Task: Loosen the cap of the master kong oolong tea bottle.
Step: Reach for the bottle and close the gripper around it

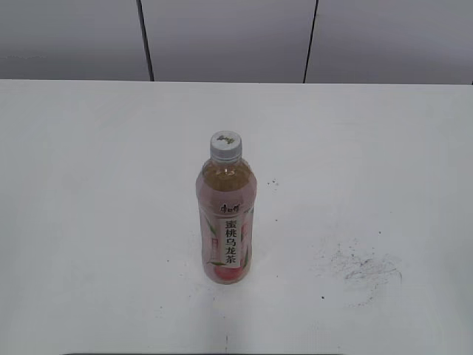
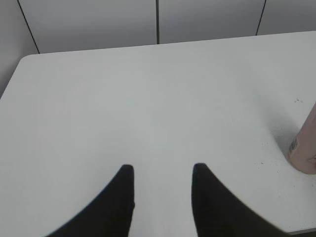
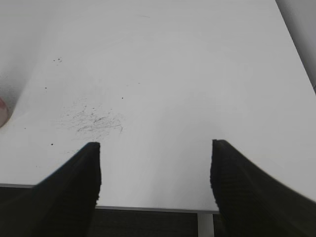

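Master kong oolong tea bottle (image 1: 226, 222) standing upright near centre of white table (image 1: 89, 222), long axis vertical, white cap (image 1: 225, 146) seated on the neck, apparently untouched. No arm visible in the exterior view. Left gripper (image 2: 163, 170) hovering over bare tabletop, fingers moderately parted, nothing between them; bottle base just entering at the right edge of the left wrist view, so bottle lies to the right of these fingers and somewhat ahead. Right gripper (image 3: 155, 144) at the near table edge, fingers spread wide, empty; pink sliver at far left edge of the right wrist view, probably the bottle base, too little showing to be sure. Left looks slightly nearer. Scuff marks (image 1: 366, 268) on table right of bottle.
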